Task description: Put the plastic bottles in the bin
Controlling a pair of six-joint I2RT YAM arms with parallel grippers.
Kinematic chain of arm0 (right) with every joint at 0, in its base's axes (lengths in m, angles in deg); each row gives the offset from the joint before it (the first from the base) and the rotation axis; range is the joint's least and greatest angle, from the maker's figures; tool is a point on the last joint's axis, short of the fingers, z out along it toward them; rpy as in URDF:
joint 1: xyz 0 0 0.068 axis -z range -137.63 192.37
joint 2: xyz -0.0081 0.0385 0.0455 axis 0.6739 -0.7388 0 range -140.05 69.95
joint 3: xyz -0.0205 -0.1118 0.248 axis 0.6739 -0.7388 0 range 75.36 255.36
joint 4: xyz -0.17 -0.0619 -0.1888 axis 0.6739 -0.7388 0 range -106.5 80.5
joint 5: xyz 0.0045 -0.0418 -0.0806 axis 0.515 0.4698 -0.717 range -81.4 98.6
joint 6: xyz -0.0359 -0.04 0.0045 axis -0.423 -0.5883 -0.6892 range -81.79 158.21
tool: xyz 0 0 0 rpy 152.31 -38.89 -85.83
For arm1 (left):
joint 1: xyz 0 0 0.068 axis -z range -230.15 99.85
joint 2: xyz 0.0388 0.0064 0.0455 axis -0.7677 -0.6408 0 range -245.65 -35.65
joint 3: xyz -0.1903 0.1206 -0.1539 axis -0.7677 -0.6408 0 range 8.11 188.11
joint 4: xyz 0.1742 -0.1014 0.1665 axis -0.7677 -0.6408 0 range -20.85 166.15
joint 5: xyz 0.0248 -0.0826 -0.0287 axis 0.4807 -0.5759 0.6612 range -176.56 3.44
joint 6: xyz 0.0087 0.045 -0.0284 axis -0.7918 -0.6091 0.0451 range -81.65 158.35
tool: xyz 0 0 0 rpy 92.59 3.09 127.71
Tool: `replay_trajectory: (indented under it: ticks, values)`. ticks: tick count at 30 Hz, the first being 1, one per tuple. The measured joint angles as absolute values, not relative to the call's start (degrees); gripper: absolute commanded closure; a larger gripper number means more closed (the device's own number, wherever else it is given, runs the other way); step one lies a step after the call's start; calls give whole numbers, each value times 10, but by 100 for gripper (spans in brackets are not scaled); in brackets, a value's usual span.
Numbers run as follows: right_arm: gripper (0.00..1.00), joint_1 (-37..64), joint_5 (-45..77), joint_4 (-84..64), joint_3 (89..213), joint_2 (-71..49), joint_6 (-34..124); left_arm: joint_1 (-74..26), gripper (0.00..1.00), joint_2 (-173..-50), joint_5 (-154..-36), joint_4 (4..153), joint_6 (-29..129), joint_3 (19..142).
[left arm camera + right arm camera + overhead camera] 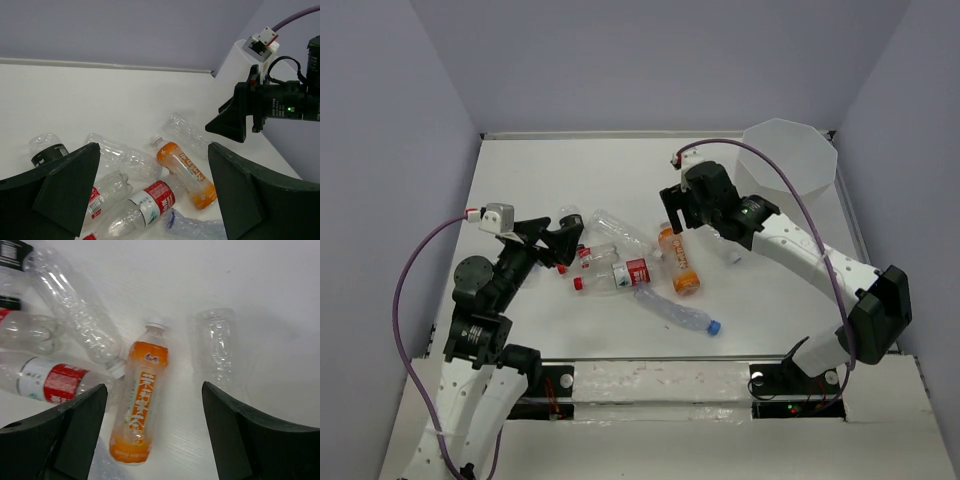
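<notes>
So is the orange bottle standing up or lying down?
Lying down. The orange bottle rests on its side on the table, its white cap pointing along the tabletop, not up.

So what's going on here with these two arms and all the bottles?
Two robot arms are clearing plastic bottles off a white table into the bin in the far right corner. At this moment nothing is gripped: the right gripper is open above the orange-labelled bottle, and the left gripper, also open, faces the pile from its left side. All the bottles I can see lie on the table; none shows in the bin.
</notes>
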State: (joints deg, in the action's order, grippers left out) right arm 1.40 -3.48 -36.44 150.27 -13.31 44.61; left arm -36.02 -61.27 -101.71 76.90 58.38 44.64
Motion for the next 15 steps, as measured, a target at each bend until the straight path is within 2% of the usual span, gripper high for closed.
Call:
replay_trajectory:
  ticks: [3,15]
  values:
    - [9,15,-89,-381,1521,-167,417,-360,1,-614,-1018,766,584,446]
    - [8,58,-135,-417,1621,-334,329,-360,1,-616,-1034,763,584,446]
